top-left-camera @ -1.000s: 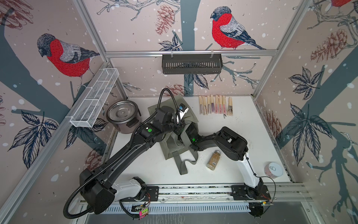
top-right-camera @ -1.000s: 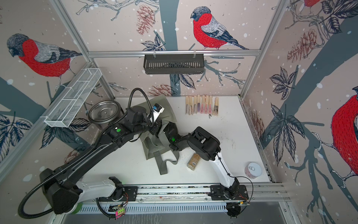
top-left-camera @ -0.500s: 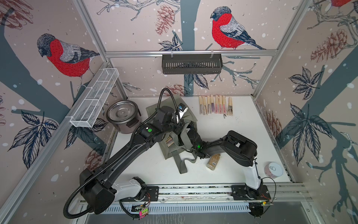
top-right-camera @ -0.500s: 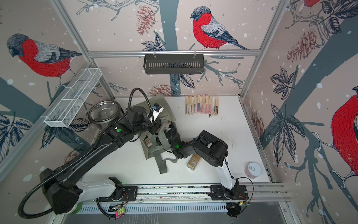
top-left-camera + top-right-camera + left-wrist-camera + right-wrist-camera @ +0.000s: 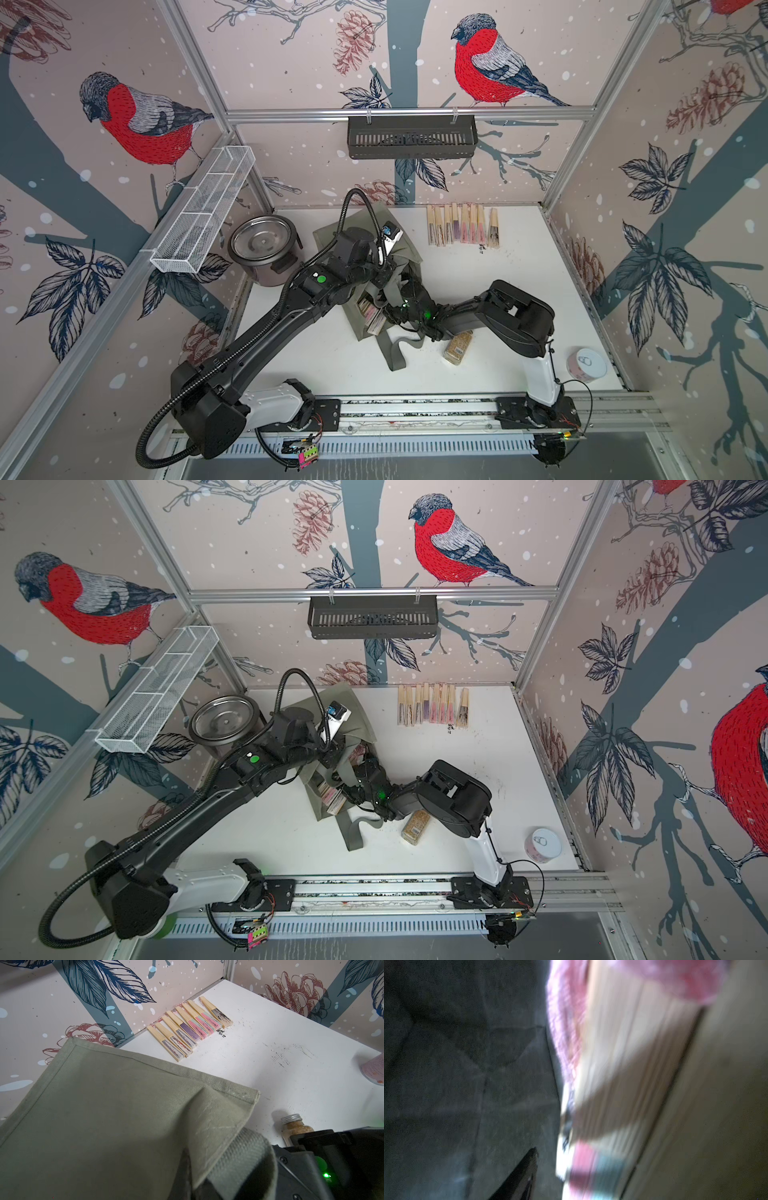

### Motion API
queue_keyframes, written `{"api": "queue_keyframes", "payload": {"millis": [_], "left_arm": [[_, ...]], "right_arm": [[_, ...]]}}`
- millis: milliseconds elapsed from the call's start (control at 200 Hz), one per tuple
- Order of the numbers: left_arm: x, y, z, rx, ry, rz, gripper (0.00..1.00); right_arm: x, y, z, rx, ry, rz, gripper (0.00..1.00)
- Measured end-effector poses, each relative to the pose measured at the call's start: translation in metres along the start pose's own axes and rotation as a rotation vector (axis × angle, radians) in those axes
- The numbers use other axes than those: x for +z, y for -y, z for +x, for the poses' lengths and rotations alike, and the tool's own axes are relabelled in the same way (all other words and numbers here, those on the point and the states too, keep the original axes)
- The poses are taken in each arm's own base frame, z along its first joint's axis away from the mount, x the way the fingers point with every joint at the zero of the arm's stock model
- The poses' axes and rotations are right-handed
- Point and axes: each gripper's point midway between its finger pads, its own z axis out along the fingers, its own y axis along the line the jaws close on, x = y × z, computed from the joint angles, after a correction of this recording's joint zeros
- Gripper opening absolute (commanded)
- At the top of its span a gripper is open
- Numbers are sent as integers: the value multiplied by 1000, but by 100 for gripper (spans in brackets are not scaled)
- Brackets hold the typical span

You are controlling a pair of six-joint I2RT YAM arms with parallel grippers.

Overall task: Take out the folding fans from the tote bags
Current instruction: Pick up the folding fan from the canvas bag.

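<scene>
With the left gripper [image 5: 381, 279] closed on the tote bag [image 5: 104, 1105] rim, align the right gripper [image 5: 392, 313], partly open and still opening, along one folding fan [image 5: 372, 316] inside.

I have open table [image 5: 511, 257] on the right, between the row of folding fans [image 5: 461, 226] along the back wall and the right arm [image 5: 519, 316]. Only a pink tin [image 5: 586, 363] stands near the front right corner. The front left of the table is bare too. The tote bag [image 5: 407, 249] fills the middle, its straps [image 5: 395, 353] trailing forward, with the spice jar [image 5: 457, 349] lying just beside them. The bag's mouth is crowded: my right tool [image 5: 391, 315] is at it, close against the fans inside the bag [image 5: 371, 316], and the left arm [image 5: 270, 328] reaches over the bag from the left. The steel pot [image 5: 262, 245] blocks the back left corner
</scene>
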Motion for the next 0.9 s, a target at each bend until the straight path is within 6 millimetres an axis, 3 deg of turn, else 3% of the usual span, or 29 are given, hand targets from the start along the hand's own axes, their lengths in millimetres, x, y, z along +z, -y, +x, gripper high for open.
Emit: {"api": "queue_keyframes", "payload": {"millis": [145,365,485,670,901], "left_arm": [[-1,0,0,0,2,0,0],[-1,0,-1,1,3,0,0],[-2,1,-1,2,5,5,0],[-2,0,-2,1,7,2,0],[-3,0,-3,2,10,0,0]], "right_arm": [[-14,0,4,-17,-9,18,70],[-28,11,14,-31,-34,71,68],[-36,17,22,-38,-53,93,57],[-40,29,28,-33,-65,119,31],[-39,21,31,-38,-81,111,11]]}}
